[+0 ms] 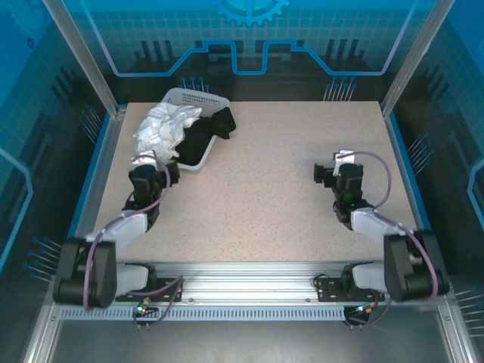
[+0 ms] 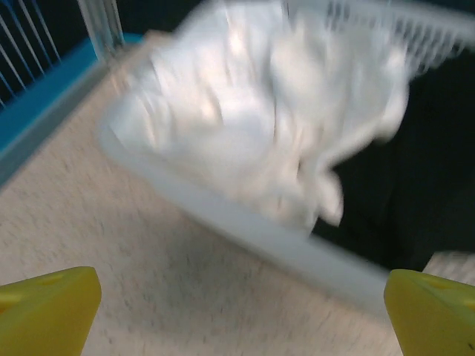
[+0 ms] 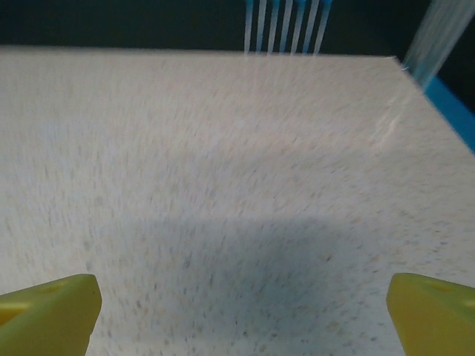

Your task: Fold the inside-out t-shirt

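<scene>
The black soft fabric t-shirt [image 1: 212,127] lies crumpled in the white slotted plastic basket [image 1: 189,96], at about 11 o'clock on the speckled beige tabletop [image 1: 257,189]. It fills the basket's 3 o'clock side, and part of it spills over that rim. No print can be made out on it. A bunched white cloth garment [image 1: 162,128] is heaped against it on the 9 o'clock side of the basket. In the blurred left wrist view the garment [image 2: 252,111] bulges over the near basket wall [image 2: 282,241], with the dark t-shirt [image 2: 415,185] at its 3 o'clock.

The left gripper [image 1: 155,168] sits just beside the basket's 6 o'clock edge, pointing at it, with its yellow fingers [image 2: 52,308] spread wide and holding nothing. The right gripper [image 1: 327,172] is well apart at the table's 3 o'clock, over bare surface, with its yellow fingers [image 3: 52,311] also spread wide and holding nothing.
</scene>
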{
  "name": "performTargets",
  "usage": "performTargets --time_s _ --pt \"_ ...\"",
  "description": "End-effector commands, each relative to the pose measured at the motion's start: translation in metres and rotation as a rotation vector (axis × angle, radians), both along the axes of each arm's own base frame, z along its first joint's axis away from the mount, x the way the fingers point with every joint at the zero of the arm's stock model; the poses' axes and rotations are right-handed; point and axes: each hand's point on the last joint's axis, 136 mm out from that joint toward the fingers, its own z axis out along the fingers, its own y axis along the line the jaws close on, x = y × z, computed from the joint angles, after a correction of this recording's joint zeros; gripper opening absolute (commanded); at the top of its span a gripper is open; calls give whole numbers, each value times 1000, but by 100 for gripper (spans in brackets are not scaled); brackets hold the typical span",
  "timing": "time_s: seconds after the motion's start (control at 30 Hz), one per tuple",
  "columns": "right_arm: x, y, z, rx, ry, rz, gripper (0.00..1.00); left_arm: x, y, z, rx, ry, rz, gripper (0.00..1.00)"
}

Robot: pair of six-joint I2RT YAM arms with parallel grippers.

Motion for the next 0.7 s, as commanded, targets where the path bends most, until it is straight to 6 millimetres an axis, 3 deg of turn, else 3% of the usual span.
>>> performTargets --time_s 0.0,0.17,0.23,0.3,0.43,0.67 --pt "-24 -22 24 180 28 -143 100 -9 -2 34 -158 -10 31 99" --pt "-23 59 65 199 2 215 100 18 -65 59 -361 18 -251 99" --pt "-22 89 69 146 37 296 100 37 -75 56 -338 72 -267 99" --pt "-20 106 69 118 65 334 100 57 -86 48 -299 160 -291 99" --pt "-12 117 59 110 107 349 100 91 -105 23 -181 337 -312 88" --pt "-6 121 36 100 182 342 100 111 -106 3 -158 411 -308 80"
